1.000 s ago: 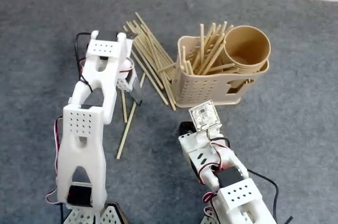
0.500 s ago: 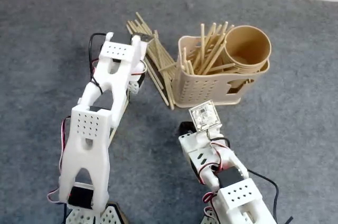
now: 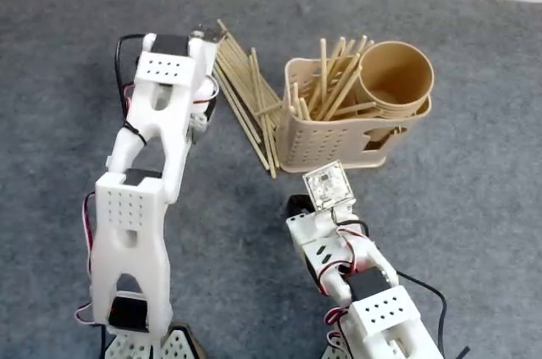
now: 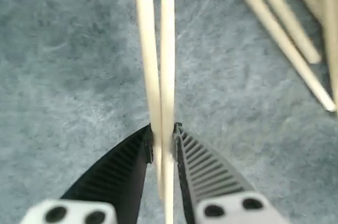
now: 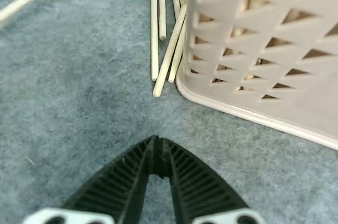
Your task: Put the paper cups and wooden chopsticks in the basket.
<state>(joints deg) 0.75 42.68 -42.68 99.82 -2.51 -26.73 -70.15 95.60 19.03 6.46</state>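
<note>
As we look along our left gripper in its wrist view, we find the two ribbed black jaws drawn narrow and clamped on a pair of wooden chopsticks. The two sticks lie side by side, closest together at the jaws, and run straight out over the grey carpet; we cannot tell whether their far ends rest on it. From the high view, our left arm stretches toward the far side of the table, with its end just beside a heap of loose chopsticks. That heap lies fanned on the carpet, and some of its sticks lie against the wall of the beige lattice basket that faces the left arm. Inside the basket we see a bundle of chopsticks standing tilted, and next to it a stack of paper cups, leaning with its mouth turned upward. Our right arm sits folded on the near side of the basket. Our right gripper hangs over bare carpet near the basket's lower corner, its jaws pressed together tip to tip with nothing between them.
</note>
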